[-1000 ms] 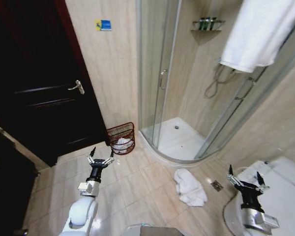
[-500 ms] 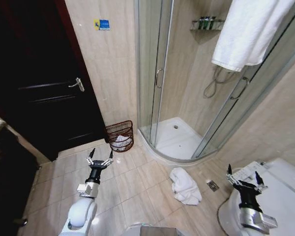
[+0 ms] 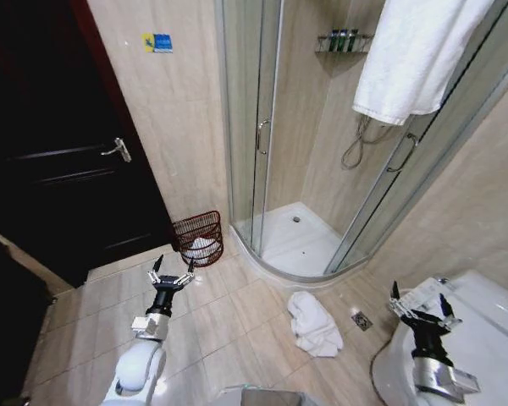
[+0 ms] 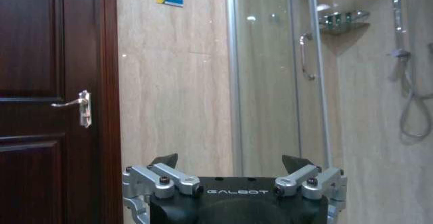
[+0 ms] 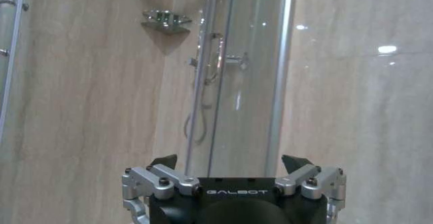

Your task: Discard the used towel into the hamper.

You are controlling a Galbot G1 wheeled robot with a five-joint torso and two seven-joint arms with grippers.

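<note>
A crumpled white used towel [image 3: 313, 322] lies on the tiled floor in front of the shower. The dark red-brown wire hamper [image 3: 197, 238] stands against the wall between the door and the shower, with something white inside it. My left gripper [image 3: 170, 268] is raised at the lower left, open and empty, a little in front of the hamper. My right gripper [image 3: 417, 303] is raised at the lower right, open and empty, to the right of the towel. Both wrist views show open fingers: the left gripper [image 4: 230, 161] and the right gripper [image 5: 230, 161].
A dark wooden door [image 3: 59, 152] fills the left. The glass shower enclosure [image 3: 262, 135] with a raised curved base [image 3: 292, 245] stands ahead. A clean white towel [image 3: 415, 59] hangs over its top. A toilet [image 3: 483, 338] is at the lower right. A floor drain [image 3: 361, 320] sits beside the towel.
The whole picture has shifted left, so the camera has moved. Both arms hold the same raised pose and the towel lies as before.
</note>
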